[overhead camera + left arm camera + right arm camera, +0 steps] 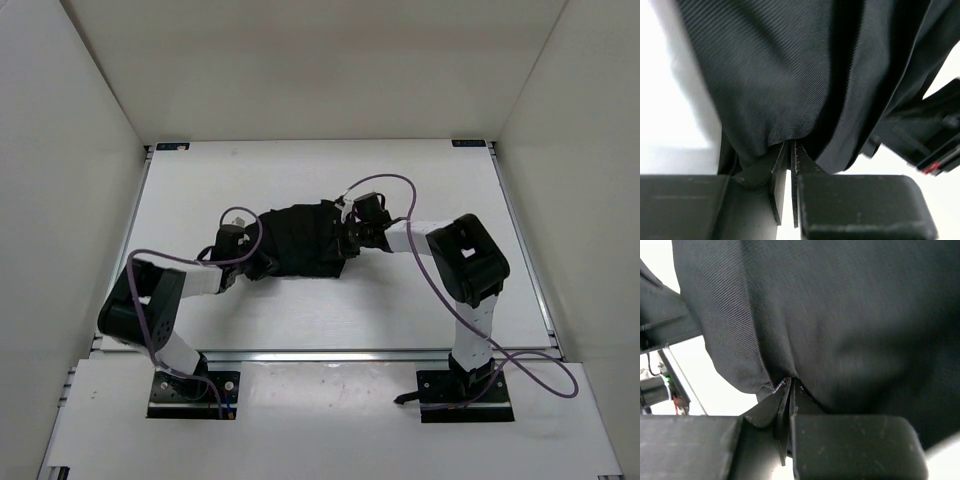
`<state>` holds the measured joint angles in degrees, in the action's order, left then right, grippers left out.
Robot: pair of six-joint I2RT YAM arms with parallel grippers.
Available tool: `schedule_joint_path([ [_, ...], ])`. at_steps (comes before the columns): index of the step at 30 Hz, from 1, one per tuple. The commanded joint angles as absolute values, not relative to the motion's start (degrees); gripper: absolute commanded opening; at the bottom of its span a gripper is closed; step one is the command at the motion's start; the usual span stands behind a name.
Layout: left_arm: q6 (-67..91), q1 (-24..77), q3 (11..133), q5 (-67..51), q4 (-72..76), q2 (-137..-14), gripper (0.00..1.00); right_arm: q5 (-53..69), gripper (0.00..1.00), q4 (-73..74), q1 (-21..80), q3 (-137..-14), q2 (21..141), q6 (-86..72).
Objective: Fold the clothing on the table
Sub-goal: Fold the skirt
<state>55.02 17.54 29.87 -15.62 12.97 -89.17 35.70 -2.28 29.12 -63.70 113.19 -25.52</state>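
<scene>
The clothing (305, 240), a bunched black garment, lies at the centre of the frame on the white table (330, 315). The left gripper (789, 150) pinches its left edge between nearly closed fingers, and the right gripper (790, 385) clamps its right edge.
</scene>
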Motion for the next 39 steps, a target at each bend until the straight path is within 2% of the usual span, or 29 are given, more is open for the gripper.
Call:
schedule_joint_path([
  [1,50.98,18.01,33.39,-15.2,12.38,-95.7,0.2,32.25,0.0,-2.99,27.95,-61.0,113.82,-27.33],
  [6,51.07,19.95,36.03,-15.73,14.07,-96.43,0.22,35.59,0.0,-3.08,26.54,-63.18,112.6,-23.4],
  [8,51.67,19.6,36.48,-16.69,13.01,-94.59,0.31,38.13,0.0,-0.28,26.02,-65.38,110.58,-21.02],
  [10,52.12,18.64,35.51,-19.41,12.75,-90.19,0.47,39.19,0.0,5.33,25.67,-69.24,107.17,-18.65],
  [11,52.9,17.33,35.42,-20.55,12.31,-86.52,0.59,38.5,0.0,6.93,26.1,-70.74,104.09,-18.37],
  [12,52.3,16.1,34.72,-23.09,11.61,-82.22,0.67,37.45,0.05,9.29,26.45,-71.45,101.63,-17.76],
  [13,52.12,15.3,34.54,-26.77,10.47,-78.18,0.82,35.27,0.09,10.45,26.89,-71.02,97.08,-16.54],
  [14,51.51,13.2,34.8,-28.98,9.76,-76.13,0.98,32.2,0.18,10.81,27.59,-70.41,91.72,-16.44],
  [15,50.37,11.1,35.07,-33.01,8.1,-72.2,0.99,30.6,0.29,10.98,27.51,-68.4,89.06,-15.91],
  [16,48.62,9.86,35.33,-36.53,4.52,-68.33,0.99,27.19,0.32,10.64,27.6,-65.68,84.6,-15.73],
  [18,44.68,6.34,37.08,-38.92,-3.2,-63.14,0.99,21.29,0.49,12.9,27.34,-63.64,77.98,-15.04],
  [21,36.86,4.92,39.37,-36.84,-17.02,-54.16,0.98,12.68,0.53,22.57,25.84,-64.77,71.12,-11.96],
  [23,30.7,6.67,42.0,-31.14,-26.59,-49.5,0.99,8.38,0.54,30.72,24.18,-64.95,67.97,-10.2],
  [28,22.7,12.21,45.17,-22.34,-39.62,-45.45,0.98,0.27,0.59,46.2,17.95,-62.85,59.78,-5.47],
  [29,20.94,12.39,45.7,-20.85,-42.51,-45.53,0.99,-3.83,0.6,46.67,16.8,-61.62,58.03,-4.75],
  [31,18.99,12.57,47.1,-15.75,-45.96,-44.13,0.99,-4.56,0.62,47.2,12.15,-56.54,55.22,-0.99],
  [35,16.09,11.6,48.34,-12.04,-49.3,-43.07,0.98,-7.48,0.7,43.69,14.24,-49.58,49.58,-0.61],
  [39,14.59,12.12,48.61,-10.46,-51.15,-44.73,0.98,-6.68,0.69,43.24,13.62,-45.45,49.22,-1.14],
])
